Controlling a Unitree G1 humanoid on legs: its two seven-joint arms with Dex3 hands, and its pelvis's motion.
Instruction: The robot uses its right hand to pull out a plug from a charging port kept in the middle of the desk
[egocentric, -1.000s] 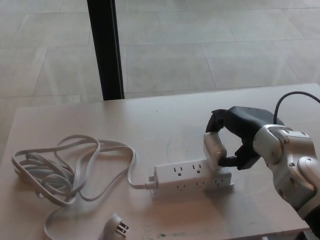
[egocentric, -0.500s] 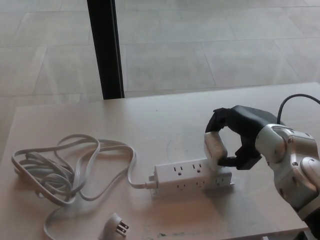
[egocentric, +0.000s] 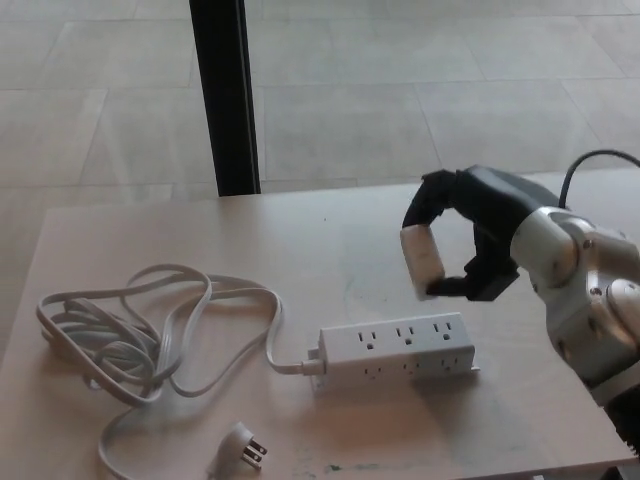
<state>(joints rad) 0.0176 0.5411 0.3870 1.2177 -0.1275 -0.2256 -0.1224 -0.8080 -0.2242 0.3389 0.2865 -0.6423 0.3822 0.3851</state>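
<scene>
A white power strip (egocentric: 398, 351) lies in the middle of the pale desk (egocentric: 330, 250), its sockets facing up and toward me. My right hand (egocentric: 475, 245) is raised above the strip's right end, shut on a white block-shaped plug (egocentric: 421, 262). The plug hangs clear of the strip, with a gap between them. The strip's own white cord (egocentric: 150, 335) runs left into a loose coil, and its pronged plug (egocentric: 240, 452) lies near the desk's front edge. My left hand does not show.
A black vertical post (egocentric: 227, 95) stands behind the desk's far edge, with a tiled floor (egocentric: 420, 90) beyond. A black cable (egocentric: 590, 160) loops over my right forearm. The desk's right front corner lies under my arm.
My right hand has lifted up and away from the strip with the white plug, which has come out of its socket. The camera has shifted a little, moving the whole scene right and up.
</scene>
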